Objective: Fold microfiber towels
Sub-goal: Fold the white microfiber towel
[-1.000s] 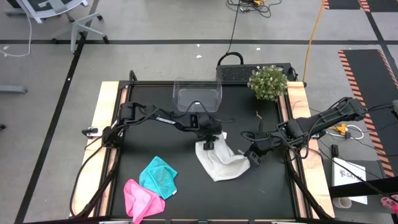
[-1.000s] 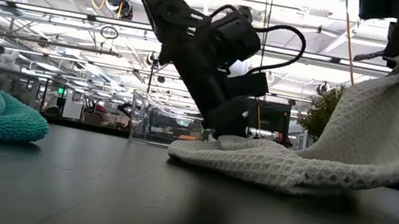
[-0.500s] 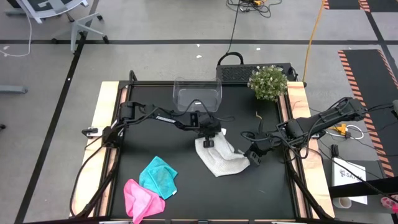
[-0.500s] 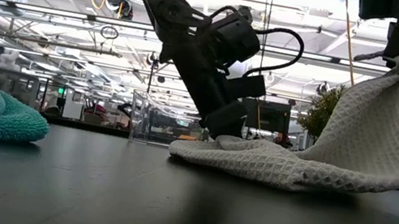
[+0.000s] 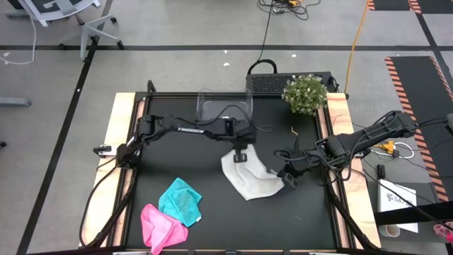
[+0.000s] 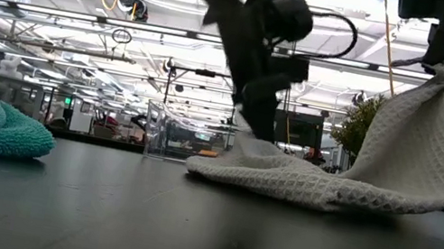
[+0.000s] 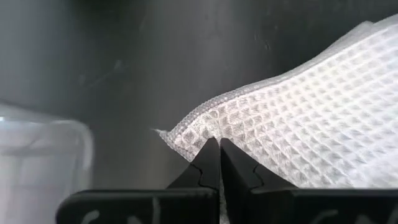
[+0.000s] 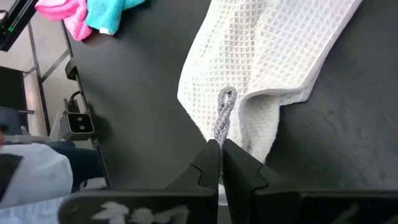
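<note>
Two grippers pinch the pale towel (image 5: pixel 249 178) near table centre: left gripper (image 5: pixel 239 156) clamped on its 11 o'clock corner, right gripper (image 5: pixel 289 182) on the 3 o'clock edge. Lifting for the first fold seems underway; next, probably carry both edges across together, evenly.

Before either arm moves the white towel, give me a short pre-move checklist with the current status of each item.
1. Left end effector shut on the white towel edge: ok.
2. Right end effector shut on the opposite side: ok.
3. Right side lifted off the table: ok.
4. Left side lifted: not ok, it is barely raised.
5. Teal towel and pink towel apart from the fold area: ok.
6. Clear tub clear of left arm: cannot tell.
</note>
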Controlling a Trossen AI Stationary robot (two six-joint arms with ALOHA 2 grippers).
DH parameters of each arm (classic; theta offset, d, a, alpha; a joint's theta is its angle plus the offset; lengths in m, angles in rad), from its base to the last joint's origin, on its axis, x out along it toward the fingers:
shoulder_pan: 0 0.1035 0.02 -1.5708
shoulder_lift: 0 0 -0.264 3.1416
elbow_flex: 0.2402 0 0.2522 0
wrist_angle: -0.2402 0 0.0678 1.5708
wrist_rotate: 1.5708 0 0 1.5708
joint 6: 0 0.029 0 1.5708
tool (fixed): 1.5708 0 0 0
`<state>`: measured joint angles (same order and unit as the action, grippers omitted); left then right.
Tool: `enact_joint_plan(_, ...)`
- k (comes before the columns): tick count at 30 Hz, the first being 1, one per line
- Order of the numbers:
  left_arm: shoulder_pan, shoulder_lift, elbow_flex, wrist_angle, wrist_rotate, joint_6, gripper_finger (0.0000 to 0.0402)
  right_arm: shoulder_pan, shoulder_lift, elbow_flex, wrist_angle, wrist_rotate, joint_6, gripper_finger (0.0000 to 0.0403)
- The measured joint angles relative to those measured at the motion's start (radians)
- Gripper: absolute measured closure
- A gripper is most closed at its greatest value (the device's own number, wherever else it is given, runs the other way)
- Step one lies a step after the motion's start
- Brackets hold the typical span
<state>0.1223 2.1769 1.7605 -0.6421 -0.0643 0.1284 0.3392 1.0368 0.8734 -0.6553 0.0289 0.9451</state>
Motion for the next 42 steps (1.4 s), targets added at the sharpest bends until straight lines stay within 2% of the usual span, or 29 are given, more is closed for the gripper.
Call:
enact_joint_plan(6,0.000,0.000,0.213,-0.242,-0.076,0.008,0.0400,-0.008,0.000,0.000,0.000,0.030,-0.033,0.0403)
enact_joint_plan(11,0.001,-0.001,0.387,-0.389,-0.129,0.008,0.0400,-0.073,-0.011,0.000,0.001,0.129,-0.121,0.0403)
enact_joint_plan(15,0.000,-0.008,0.521,-0.573,-0.255,0.006,0.0401,-0.153,-0.053,0.000,0.028,0.140,-0.210,0.0403)
enact_joint_plan(18,0.000,-0.056,0.547,-0.703,-0.345,-0.043,0.0401,-0.197,-0.100,0.000,0.069,0.133,-0.299,0.0403)
enact_joint_plan(23,-0.001,-0.203,0.484,-0.794,-0.410,-0.161,0.0401,-0.255,-0.188,0.000,0.117,0.130,-0.433,0.0403)
enact_joint_plan(29,-0.014,-0.431,0.305,-0.790,-0.490,-0.346,0.0401,-0.350,-0.266,0.034,0.037,0.128,-0.564,0.0403)
enact_joint_plan(32,-0.047,-0.518,0.184,-0.729,-0.517,-0.434,0.0401,-0.428,-0.271,0.115,-0.013,0.127,-0.658,0.0403)
enact_joint_plan(37,-0.097,-0.595,0.012,-0.586,-0.553,-0.471,0.0401,-0.547,-0.229,0.309,-0.033,0.122,-0.844,0.0403)
enact_joint_plan(42,-0.088,-0.608,0.010,-0.489,-0.575,-0.391,0.0401,-0.634,-0.126,0.500,-0.076,0.047,-0.952,0.0403)
